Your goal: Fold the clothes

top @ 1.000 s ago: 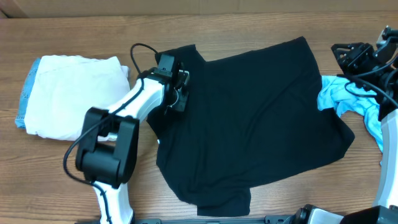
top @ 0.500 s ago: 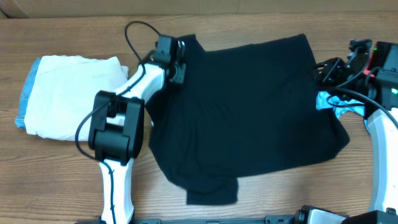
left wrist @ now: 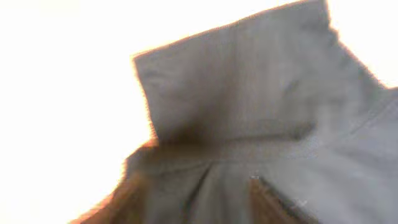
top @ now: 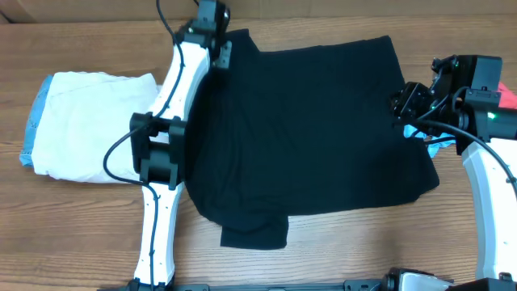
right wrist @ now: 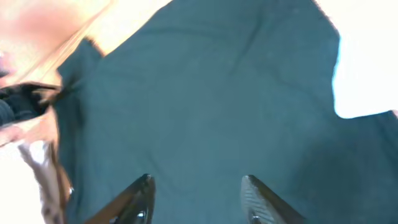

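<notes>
- Bunching the black T-shirt [top: 315, 137] is the chief risk. It lies mostly flat across the middle of the desk [top: 363, 250], and I judge that a pull from only one corner would skew or wrinkle it.
- The left fingers [top: 216, 48] are reached out to the shirt's far left corner, by the sleeve. Their wrist view is washed out and blurred, so I cannot tell whether they are apart or pinching cloth. If the hold is weak, the corner could slip free mid-fold.
- The right fingers [right wrist: 140, 199] stand wide apart with nothing between them. They hover over the shirt's right edge, and black cloth fills the view below and ahead of them.
- A light blue garment [top: 416, 132] lies on top of that same right edge. Closing too deep there could catch both layers and drag the wrong piece along.
- The folded cream garment [top: 89, 121] sits just beside the left arm, well left of the shirt. A wide sweep of that arm could knock it loose.
</notes>
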{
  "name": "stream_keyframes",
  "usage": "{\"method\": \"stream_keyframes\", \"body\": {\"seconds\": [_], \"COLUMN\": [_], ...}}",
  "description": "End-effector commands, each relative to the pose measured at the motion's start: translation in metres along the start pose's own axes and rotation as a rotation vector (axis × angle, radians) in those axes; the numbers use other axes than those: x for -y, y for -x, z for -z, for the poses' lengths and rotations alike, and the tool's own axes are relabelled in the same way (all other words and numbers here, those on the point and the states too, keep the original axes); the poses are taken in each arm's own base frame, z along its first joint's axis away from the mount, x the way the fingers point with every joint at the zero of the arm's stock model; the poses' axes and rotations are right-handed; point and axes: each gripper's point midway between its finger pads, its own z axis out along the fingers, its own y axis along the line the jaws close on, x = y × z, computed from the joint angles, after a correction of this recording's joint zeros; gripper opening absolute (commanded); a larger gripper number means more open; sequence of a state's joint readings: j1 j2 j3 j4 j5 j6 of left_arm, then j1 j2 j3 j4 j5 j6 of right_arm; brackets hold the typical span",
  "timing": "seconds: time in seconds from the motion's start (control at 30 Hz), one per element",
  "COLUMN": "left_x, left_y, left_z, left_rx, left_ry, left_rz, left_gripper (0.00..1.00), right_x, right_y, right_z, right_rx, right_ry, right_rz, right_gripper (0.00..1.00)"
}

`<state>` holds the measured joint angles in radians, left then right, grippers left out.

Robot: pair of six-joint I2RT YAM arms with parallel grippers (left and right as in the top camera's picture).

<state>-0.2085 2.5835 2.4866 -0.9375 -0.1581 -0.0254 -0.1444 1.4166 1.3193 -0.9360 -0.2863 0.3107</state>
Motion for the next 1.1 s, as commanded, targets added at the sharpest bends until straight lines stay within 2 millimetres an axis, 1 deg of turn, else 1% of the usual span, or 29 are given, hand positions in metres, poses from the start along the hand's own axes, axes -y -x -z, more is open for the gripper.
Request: {"method": "stream_keyframes", "body": {"seconds": [0.0,0.03,0.07,0.1,0.13,0.2,0.23,0.27,0.3,0.33,0.37,0.4,0.47,0.5,0.53,0.57,0.63,0.67,0.7,0.73,0.77,0.8,0.83,0.93,0.97,1.0,1.07], "left_x": [-0.015,-0.018,-0.02,-0.02,-0.019,-0.018,-0.019,-0.021,-0.024,-0.029,-0.032,-0.034,-0.034,-0.034,-0.036,-0.037,-0.038,-0.037,-0.035,-0.032,-0.019,-0.012,-0.001,0.028,0.046,0.055,0.067], "left_y": [0.053,0.056,0.057,0.057,0.057,0.052,0.05,0.042,0.037,0.027,0.018,0.015,0.005,-0.002,-0.011,-0.024,-0.052,-0.068,-0.091,-0.107,-0.148,-0.165,-0.19,-0.253,-0.285,-0.303,-0.333], "left_z": [0.091,0.117,0.145,0.162,0.184,0.231,0.246,0.272,0.285,0.306,0.323,0.335,0.366,0.38,0.391,0.401,0.41,0.41,0.407,0.402,0.388,0.382,0.373,0.346,0.327,0.315,0.294], "left_rx": [0.141,0.149,0.162,0.172,0.188,0.219,0.229,0.235,0.231,0.229,0.223,0.235,0.256,0.259,0.252,0.234,0.177,0.137,0.073,0.03,-0.099,-0.154,-0.241,-0.465,-0.567,-0.615,-0.688], "left_ry": [0.02,0.018,0.009,-0.004,-0.023,-0.057,-0.06,-0.062,-0.06,-0.053,-0.055,-0.055,-0.092,-0.093,-0.091,-0.092,-0.094,-0.097,-0.103,-0.111,-0.161,-0.192,-0.235,-0.345,-0.39,-0.412,-0.408], "left_rz": [0.01,0.01,0.01,0.01,0.009,0.004,0.003,-0.009,-0.019,-0.018,-0.017,-0.011,-0.009,-0.018,-0.021,-0.026,-0.034,-0.03,-0.033,-0.037,-0.028,-0.022,-0.006,0.011,0.016,0.005,-0.006], "left_gripper": [0.8,0.86,0.89,0.91,0.94,0.93,0.91,0.86,0.82,0.78,0.78,0.73,0.76,0.76,0.77,0.79,0.8,0.82,0.82,0.82,0.82,0.82,0.82,0.82,0.82,0.82,0.82], "right_x": [0.014,0.016,0.019,0.022,0.025,0.03,0.031,0.032,0.034,0.036,0.039,0.041,0.044,0.044,0.044,0.044,0.044,0.045,0.045,0.045,0.045,0.045,0.045,0.045,0.045,0.046,0.047], "right_y": [0.011,0.013,0.015,0.018,0.02,0.023,0.023,0.024,0.024,0.024,0.024,0.023,0.021,0.02,0.019,0.017,0.014,0.012,0.011,0.01,0.01,0.01,0.01,0.01,0.011,0.011,0.012], "right_z": [0.01,0.011,0.013,0.014,0.016,0.021,0.024,0.028,0.032,0.037,0.041,0.044,0.05,0.053,0.054,0.055,0.055,0.055,0.055,0.055,0.055,0.055,0.055,0.055,0.055,0.055,0.055], "right_rx": [0.064,0.071,0.081,0.089,0.096,0.102,0.102,0.106,0.109,0.114,0.121,0.124,0.129,0.13,0.129,0.126,0.117,0.111,0.105,0.103,0.103,0.103,0.103,0.103,0.104,0.106,0.109], "right_ry": [-0.074,-0.076,-0.078,-0.081,-0.084,-0.071,-0.058,-0.047,-0.04,-0.039,-0.044,-0.048,-0.054,-0.055,-0.056,-0.057,-0.06,-0.063,-0.066,-0.066,-0.066,-0.066,-0.066,-0.067,-0.066,-0.069,-0.074], "right_rz": [-0.002,-0.021,-0.041,-0.058,-0.075,-0.108,-0.118,-0.129,-0.139,-0.149,-0.159,-0.165,-0.175,-0.177,-0.178,-0.179,-0.182,-0.185,-0.187,-0.188,-0.188,-0.188,-0.188,-0.188,-0.188,-0.188,-0.187], "right_gripper": [0.53,0.53,0.54,0.54,0.54,0.54,0.55,0.55,0.55,0.55,0.55,0.55,0.56,0.56,0.56,0.56,0.57,0.56,0.57,0.57,0.58,0.59,0.6,0.61,0.62,0.62,0.62]}}
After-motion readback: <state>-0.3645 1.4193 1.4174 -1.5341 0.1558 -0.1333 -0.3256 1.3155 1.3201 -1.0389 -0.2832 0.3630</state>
